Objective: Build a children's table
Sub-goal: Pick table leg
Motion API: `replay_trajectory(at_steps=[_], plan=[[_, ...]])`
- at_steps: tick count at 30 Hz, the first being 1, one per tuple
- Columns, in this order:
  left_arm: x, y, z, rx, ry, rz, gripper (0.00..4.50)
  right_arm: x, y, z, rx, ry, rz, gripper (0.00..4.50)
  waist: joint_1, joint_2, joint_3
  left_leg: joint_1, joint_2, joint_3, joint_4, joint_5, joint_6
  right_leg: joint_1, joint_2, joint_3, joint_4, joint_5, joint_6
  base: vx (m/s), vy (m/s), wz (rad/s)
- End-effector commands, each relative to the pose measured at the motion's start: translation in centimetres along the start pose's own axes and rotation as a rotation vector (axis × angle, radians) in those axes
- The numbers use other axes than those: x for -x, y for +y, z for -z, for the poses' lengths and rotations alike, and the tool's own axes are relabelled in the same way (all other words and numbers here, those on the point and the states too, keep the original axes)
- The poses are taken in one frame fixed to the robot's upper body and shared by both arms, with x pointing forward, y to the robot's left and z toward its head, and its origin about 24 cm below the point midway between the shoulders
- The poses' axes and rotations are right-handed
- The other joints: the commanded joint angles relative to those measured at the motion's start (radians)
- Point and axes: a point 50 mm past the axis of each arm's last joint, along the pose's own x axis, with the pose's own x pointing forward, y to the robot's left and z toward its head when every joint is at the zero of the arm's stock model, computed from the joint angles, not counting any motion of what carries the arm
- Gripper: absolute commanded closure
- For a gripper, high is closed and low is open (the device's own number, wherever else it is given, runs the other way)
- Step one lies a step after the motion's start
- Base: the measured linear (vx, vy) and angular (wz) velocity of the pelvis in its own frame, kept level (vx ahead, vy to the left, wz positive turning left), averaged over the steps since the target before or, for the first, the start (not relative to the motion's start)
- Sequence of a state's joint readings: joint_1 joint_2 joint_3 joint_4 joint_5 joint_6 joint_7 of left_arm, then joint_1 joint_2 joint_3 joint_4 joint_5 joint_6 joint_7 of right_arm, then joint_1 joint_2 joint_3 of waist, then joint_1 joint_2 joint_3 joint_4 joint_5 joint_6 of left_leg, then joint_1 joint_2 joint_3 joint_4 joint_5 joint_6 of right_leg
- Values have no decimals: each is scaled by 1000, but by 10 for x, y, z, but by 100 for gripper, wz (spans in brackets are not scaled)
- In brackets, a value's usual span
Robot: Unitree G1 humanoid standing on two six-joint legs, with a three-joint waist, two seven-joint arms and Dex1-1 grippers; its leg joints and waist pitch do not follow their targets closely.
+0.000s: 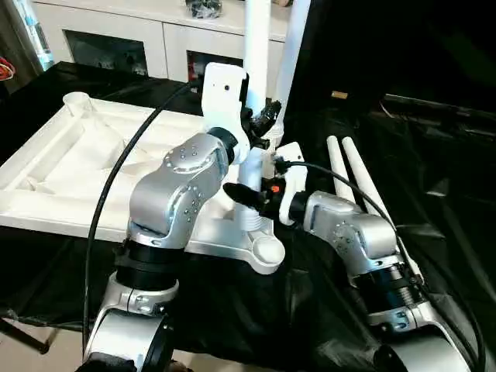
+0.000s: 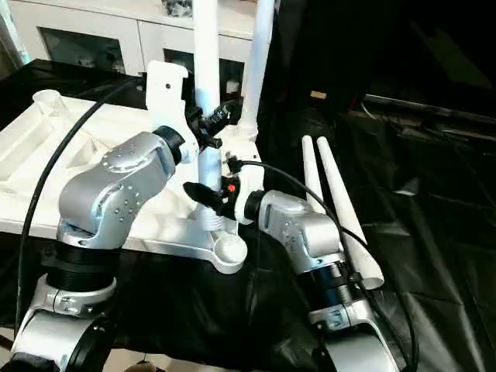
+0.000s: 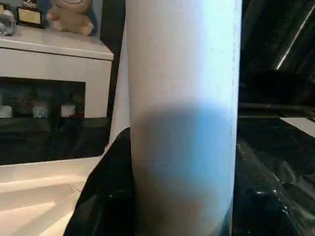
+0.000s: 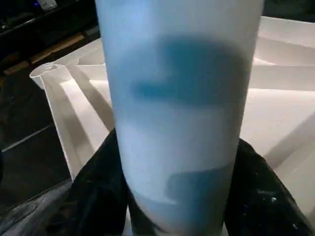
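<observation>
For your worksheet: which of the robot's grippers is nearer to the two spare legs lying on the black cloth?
Right. The right gripper grips the near upright leg low down, beside the spare legs; the left gripper holds it higher, farther away.

I find no readable text, label, brand, number or sign anywhere in my camera views, and the small framed plaque (image 3: 30, 15) on the white cabinet (image 3: 54, 64) in my left wrist view is too small and blurred for me to make out.
</observation>
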State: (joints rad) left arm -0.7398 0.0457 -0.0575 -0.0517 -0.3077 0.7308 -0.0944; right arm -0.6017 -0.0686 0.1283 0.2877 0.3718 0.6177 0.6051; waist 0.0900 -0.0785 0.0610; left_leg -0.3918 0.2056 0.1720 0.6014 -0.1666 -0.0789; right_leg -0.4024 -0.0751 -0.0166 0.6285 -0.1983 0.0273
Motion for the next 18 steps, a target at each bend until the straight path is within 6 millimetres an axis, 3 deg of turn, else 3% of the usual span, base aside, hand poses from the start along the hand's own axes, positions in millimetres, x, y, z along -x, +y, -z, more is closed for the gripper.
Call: replay_trajectory(at_steps=[1, 3, 7, 11, 12, 15, 18], plan=[[-1, -3, -7, -12, -31, 22, 268, 5, -8, -7, 22, -17, 31, 249, 1, 8, -75, 24, 11, 4, -69, -117, -48, 47, -38, 18, -60, -19, -170, 0, 0, 0], [-1, -3, -7, -4, -36, 31, 198, 7, -7, -8, 24, -23, 13, 254, 1, 8, -75, 23, 11, 4, -69, -111, -48, 48, -38, 18, -59, -9, -173, 0, 0, 0], [1, 2, -7, 58, -49, 58, 186, 17, -3, -12, 19, -64, -104, 257, 3, 9, -76, 23, 10, 4, -68, -111, -37, 51, -37, 18, -58, 13, -183, 0, 0, 0], [10, 5, -3, 212, -57, 280, 150, 41, 5, -17, 15, -109, -323, 260, 11, 5, -76, 23, 8, 7, -64, -94, -10, 54, -35, 18, -56, 51, -212, 0, 0, 0], [10, 5, -3, 212, -57, 280, 147, 41, 5, -17, 15, -109, -323, 260, 11, 8, -76, 24, 9, 7, -65, -102, -5, 52, -35, 17, -56, 37, -217, 0, 0, 0], [22, 5, -1, 391, -76, 502, 145, 60, 10, -15, 52, -94, -484, 260, 14, 7, -74, 23, 9, 8, -65, -123, -4, 53, -37, 18, -58, 0, -230, 0, 0, 0], [27, 4, -1, 403, -83, 599, 145, 67, 11, -14, 52, -78, -537, 261, 14, 7, -72, 24, 11, 7, -68, -146, 0, 50, -37, 17, -63, -42, -232, 0, 0, 0]])
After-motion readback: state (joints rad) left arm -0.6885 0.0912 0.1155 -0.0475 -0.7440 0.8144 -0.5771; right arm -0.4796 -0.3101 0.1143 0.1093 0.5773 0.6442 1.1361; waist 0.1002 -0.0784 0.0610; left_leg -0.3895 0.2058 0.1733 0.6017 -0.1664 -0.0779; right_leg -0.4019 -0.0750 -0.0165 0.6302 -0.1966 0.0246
